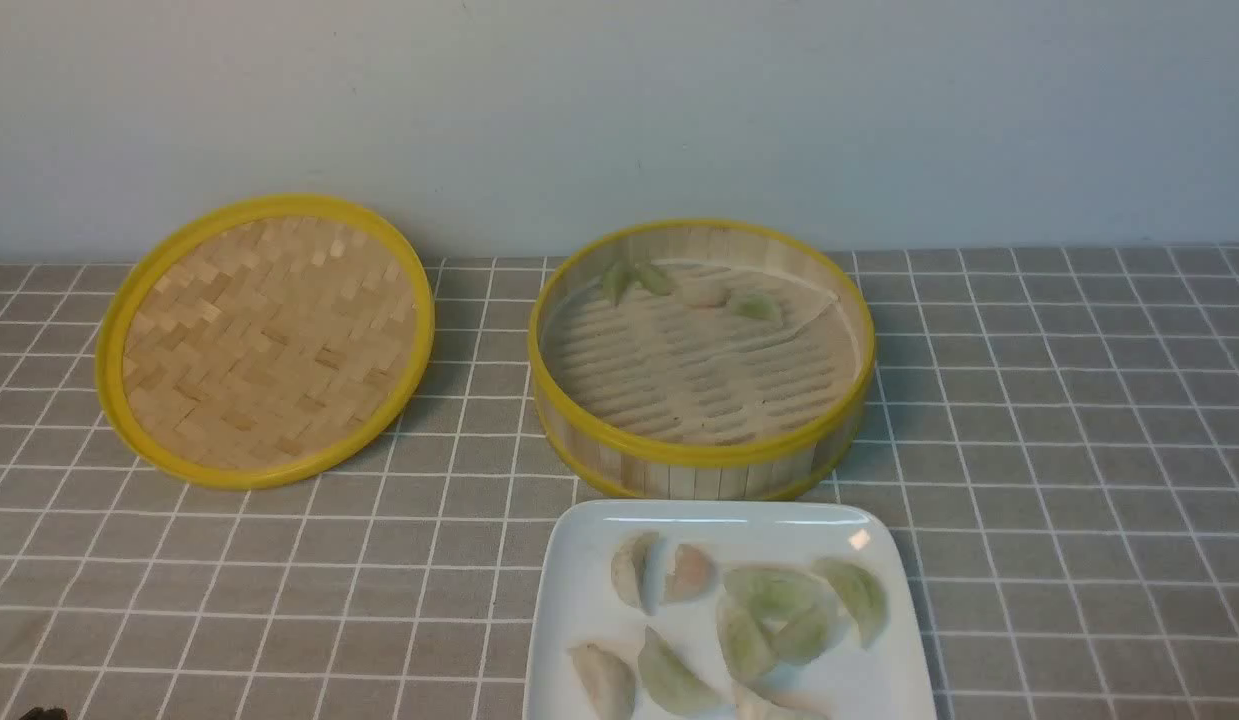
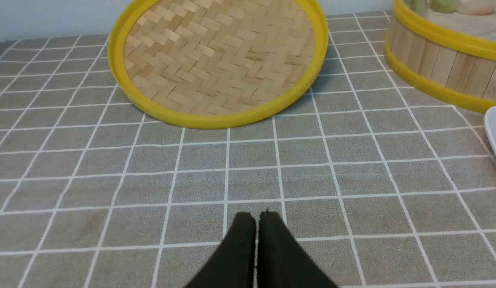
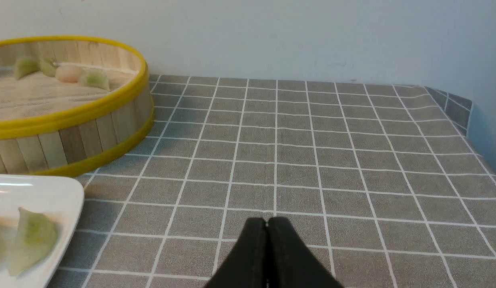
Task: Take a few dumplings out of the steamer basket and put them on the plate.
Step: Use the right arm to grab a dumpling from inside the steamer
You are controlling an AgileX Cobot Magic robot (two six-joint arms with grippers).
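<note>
At the far left the woven lid (image 1: 264, 340) lies tilted on the grey checked cloth of the desk (image 1: 1059, 450), out of the way and well apart from the food. The left end effector (image 2: 256, 218) hovers over bare cloth on the near side of that lid, its two black fingers pressed together with nothing between them. Next comes the steamer basket (image 1: 699, 470), open, with four dumplings (image 1: 754, 305) in a row against its far wall and the rest of its lined floor bare. Just in front of it, almost touching its near rim, sits the plate (image 1: 589, 560), which already carries about eight dumplings, some of them overlapping. Further right, the right end effector (image 3: 267, 224) is likewise pinched closed and empty, above bare cloth beside the plate's corner. With so many pieces on the plate and both arms away from the basket, the transfer looks finished or paused between picks. If another dumpling is wanted, one end effector must first spread its fingers, clear the basket's near rim, and come down on a single piece. The wall close behind leaves little room, and the soft, glossy skins probably call for a light squeeze.
</note>
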